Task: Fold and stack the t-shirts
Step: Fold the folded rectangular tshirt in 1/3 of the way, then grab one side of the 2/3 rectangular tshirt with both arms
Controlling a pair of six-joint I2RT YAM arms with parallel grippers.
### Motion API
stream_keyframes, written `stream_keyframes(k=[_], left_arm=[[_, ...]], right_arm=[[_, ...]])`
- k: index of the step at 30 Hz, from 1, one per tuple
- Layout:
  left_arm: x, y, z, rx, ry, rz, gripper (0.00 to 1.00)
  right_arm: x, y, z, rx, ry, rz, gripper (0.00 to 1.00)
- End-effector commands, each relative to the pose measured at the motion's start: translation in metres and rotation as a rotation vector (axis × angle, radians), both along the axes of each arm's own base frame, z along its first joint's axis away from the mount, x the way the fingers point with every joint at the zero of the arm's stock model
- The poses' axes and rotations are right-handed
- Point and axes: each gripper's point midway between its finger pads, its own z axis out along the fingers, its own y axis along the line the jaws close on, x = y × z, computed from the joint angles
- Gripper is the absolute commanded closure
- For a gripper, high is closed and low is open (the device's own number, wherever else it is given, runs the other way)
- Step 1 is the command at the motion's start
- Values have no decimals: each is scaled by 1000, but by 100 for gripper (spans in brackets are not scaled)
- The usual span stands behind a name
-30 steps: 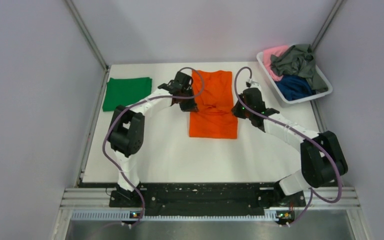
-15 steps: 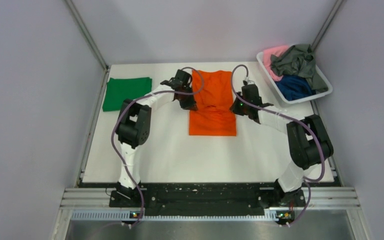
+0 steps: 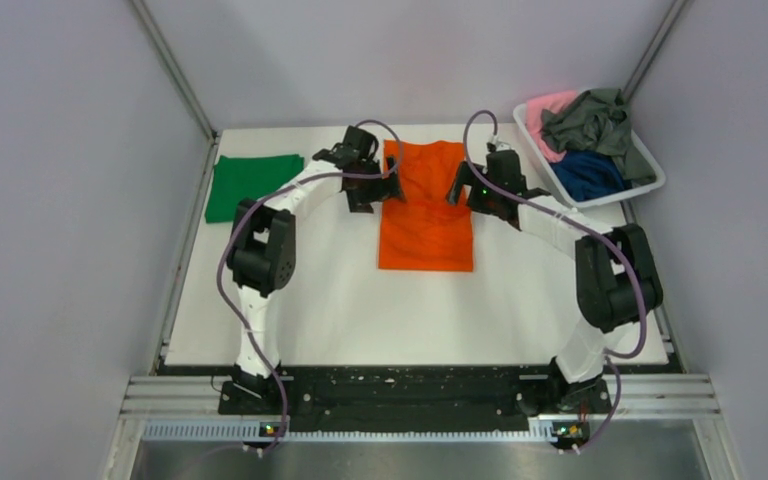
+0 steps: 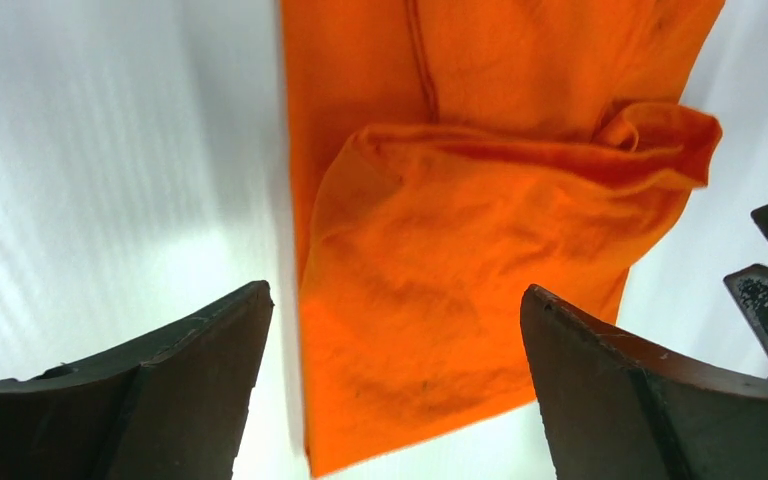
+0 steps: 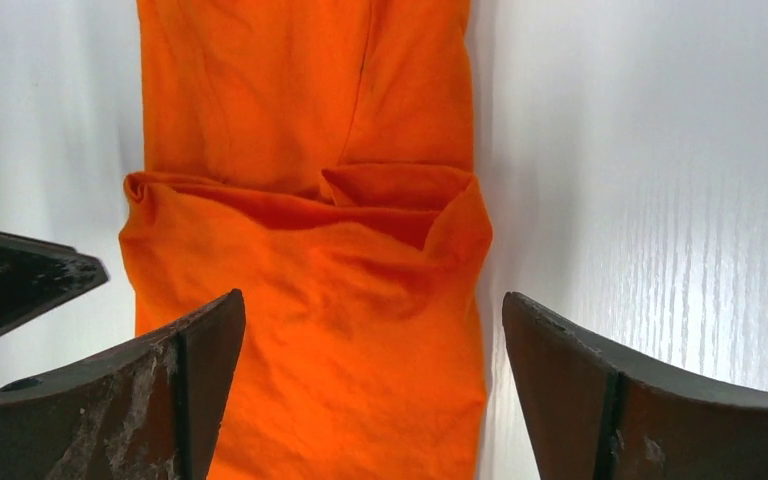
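A bright orange t-shirt (image 3: 426,225) lies on the white table as a long strip, one end doubled over itself with a raised fold ridge (image 5: 300,195) across its middle. My left gripper (image 3: 380,190) hovers open at its left edge and my right gripper (image 3: 463,193) hovers open at its right edge. In the left wrist view the orange cloth (image 4: 460,230) lies below open jaws (image 4: 395,290), and nothing is held. The right wrist view shows the same cloth (image 5: 310,290) under the open right gripper (image 5: 372,296). A folded green t-shirt (image 3: 252,185) lies flat at the far left.
A white basket (image 3: 650,165) at the far right corner holds pink (image 3: 548,108), grey-green (image 3: 590,120) and navy (image 3: 588,172) shirts in a loose heap. Grey walls enclose the table on three sides. The arms' bases stand on the black rail (image 3: 400,390) at the near edge.
Both grippers have opened and let go of the orange cloth, and both have shifted toward the far side. The doubled end now lies flatter on the shirt.
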Motion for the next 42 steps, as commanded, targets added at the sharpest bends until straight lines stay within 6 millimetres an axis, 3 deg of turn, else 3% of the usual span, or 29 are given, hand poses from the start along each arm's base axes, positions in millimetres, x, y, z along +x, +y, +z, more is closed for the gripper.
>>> stream_keyframes(k=[1,4,9,14,19,25,34,37,38,40,42], left_arm=[[-14,16,68,-32,-137,22,1],[-46,26,63,-47,-107,38,1],[-103,26,26,-127,-7,29,1],[-130,20,-5,-135,71,31,1],[-133,18,-30,-116,123,55,12],[-134,14,-50,-116,177,58,48],[-145,14,-72,-101,238,52,77],[-146,14,-75,-97,243,53,98],[-146,14,-75,-97,240,54,100],[-146,13,-73,-107,235,50,100],[-148,12,-71,-115,232,51,100]], right_arm=[[-19,-6,32,12,-50,29,1],[-48,-13,24,20,-25,29,1],[-103,-8,5,112,33,96,3],[-135,-9,-21,156,109,94,7],[-139,-20,-42,146,155,4,28],[-141,-18,-61,142,206,8,41],[-143,-12,-76,163,240,24,60],[-144,-13,-81,158,249,25,65],[-145,-12,-82,157,255,30,67],[-147,-10,-85,166,269,43,77],[-149,-7,-87,178,274,58,100]])
